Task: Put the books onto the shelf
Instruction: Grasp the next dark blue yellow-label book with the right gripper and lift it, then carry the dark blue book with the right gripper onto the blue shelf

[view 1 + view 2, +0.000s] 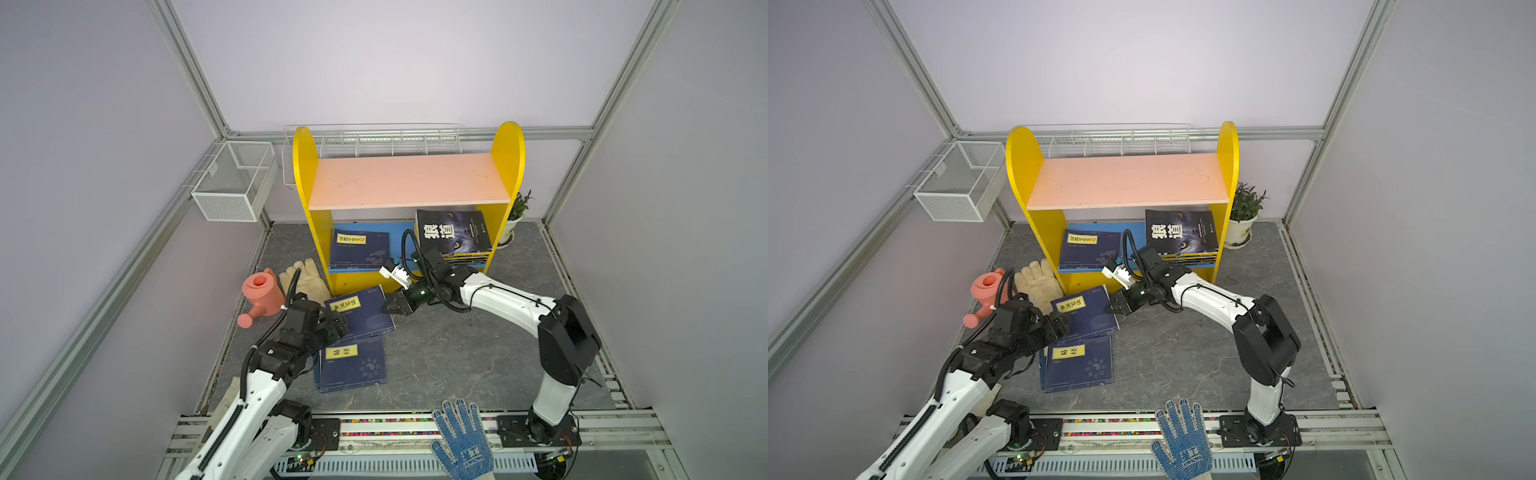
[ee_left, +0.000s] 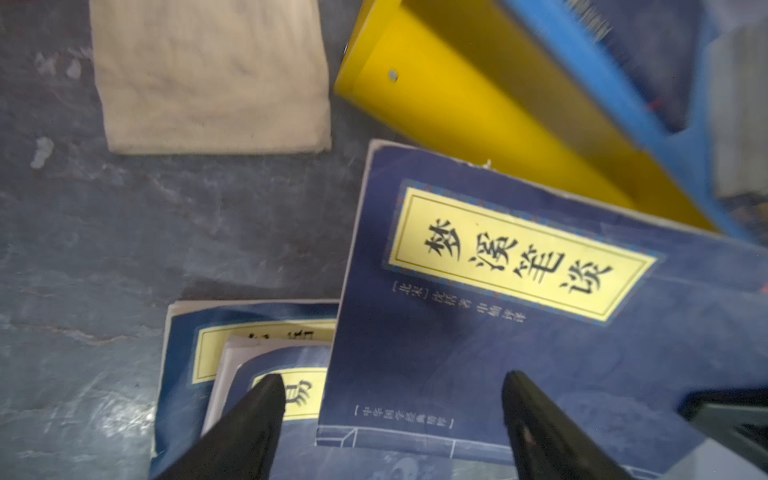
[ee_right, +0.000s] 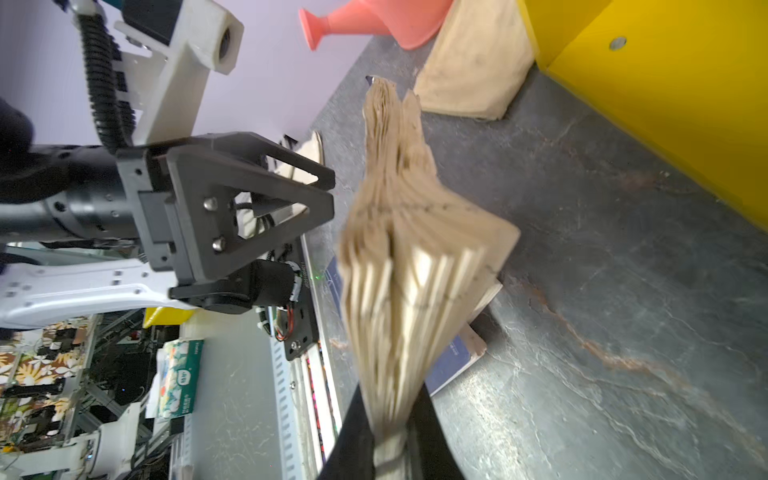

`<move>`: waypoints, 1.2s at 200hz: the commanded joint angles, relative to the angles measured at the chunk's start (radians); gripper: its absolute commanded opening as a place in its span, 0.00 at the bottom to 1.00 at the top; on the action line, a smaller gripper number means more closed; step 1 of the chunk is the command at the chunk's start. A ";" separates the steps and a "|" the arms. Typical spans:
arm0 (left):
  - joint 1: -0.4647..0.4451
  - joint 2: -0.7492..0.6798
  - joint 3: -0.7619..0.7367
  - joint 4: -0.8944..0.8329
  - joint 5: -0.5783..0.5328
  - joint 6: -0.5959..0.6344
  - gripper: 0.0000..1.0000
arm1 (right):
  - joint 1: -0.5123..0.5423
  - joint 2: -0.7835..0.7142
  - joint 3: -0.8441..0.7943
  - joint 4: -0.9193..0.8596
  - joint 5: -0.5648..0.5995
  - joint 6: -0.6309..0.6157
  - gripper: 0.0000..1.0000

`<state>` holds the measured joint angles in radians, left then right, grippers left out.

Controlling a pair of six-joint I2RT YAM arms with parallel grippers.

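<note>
the navy book is held up above the worktop just in front of the shelf, its fanned page edge pinched in the clenched right tool. the left tool hovers released, spread wide, over its opposite edge.

Glove cut at btm edge; book pages blurred; plant partly behind shelf.

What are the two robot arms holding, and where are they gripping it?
The right jaws are clamped on the fanned page edge of the navy book in front of the shelf. The left jaws stand open, holding nothing.
</note>
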<state>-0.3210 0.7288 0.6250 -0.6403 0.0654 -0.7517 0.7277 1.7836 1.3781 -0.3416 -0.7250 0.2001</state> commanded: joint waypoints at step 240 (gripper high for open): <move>0.108 -0.217 -0.105 0.722 0.327 -0.251 0.00 | -0.152 -0.224 -0.184 0.339 -0.108 0.445 0.58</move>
<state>-0.2104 0.5404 0.5266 -0.0181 0.4664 -0.9768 0.5766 1.5986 1.2377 -0.1112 -0.7933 0.5476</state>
